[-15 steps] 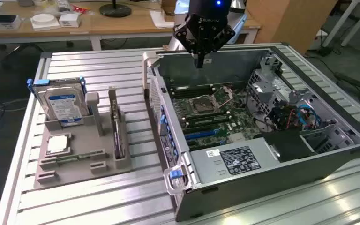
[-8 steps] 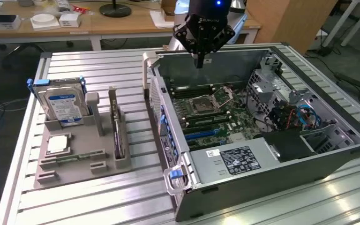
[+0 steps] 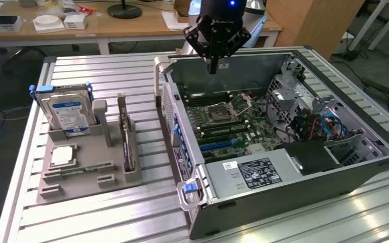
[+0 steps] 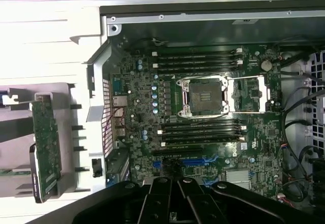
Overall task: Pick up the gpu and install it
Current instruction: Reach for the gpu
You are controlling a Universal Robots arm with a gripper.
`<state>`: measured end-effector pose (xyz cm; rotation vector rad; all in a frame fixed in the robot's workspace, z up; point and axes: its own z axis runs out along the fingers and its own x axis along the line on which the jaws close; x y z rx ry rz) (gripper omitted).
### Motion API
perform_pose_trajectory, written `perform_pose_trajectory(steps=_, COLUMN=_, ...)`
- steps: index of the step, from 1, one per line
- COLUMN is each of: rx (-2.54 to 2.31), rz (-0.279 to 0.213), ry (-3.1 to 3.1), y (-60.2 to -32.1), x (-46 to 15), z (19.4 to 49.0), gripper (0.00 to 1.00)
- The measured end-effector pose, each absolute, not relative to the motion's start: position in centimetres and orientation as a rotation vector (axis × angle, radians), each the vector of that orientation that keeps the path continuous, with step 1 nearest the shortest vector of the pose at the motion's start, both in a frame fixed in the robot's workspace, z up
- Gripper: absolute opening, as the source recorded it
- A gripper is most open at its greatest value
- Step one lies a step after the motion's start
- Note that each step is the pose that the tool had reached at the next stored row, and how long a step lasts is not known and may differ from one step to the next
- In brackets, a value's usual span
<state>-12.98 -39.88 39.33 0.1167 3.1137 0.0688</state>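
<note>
A slatted metal bench (image 3: 100, 71) fills the room's foreground. At the exterior view's left, a gray holder (image 3: 93, 177) sits on it. A silver hard drive (image 3: 68, 115) with a blue label stands upright in the holder's back slot, and a square chip (image 3: 63, 156) lies flat in front of it.

Along the holder's edge nearest the computer stands the gpu (image 3: 127, 149), a thin card set on its long edge in a narrow slot. It seems to be held this way so its top edge can be pinched from above. Nothing is touching it.

Just beside the holder lies an open computer case (image 3: 282, 197), resting on its side with the panel off so that the motherboard (image 3: 242, 126) faces up. The empty processor socket (image 3: 227, 109) is near the middle of the board.

The tool (image 3: 212, 68) hangs above the motherboard, well apart from the gpu. Its fingers are pressed together and it holds nothing. From the wrist, the tool (image 4: 172, 203) looks down onto the board, with the gpu (image 4: 45, 148) off to one side in its slot. The pickup has not begun.
</note>
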Motion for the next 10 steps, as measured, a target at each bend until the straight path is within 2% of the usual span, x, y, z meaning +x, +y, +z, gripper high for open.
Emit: perform_pose_trajectory(steps=10, rx=0.117, rz=0.069, ry=3.114, y=-39.9, x=-14.4, z=39.3, gripper=0.10)
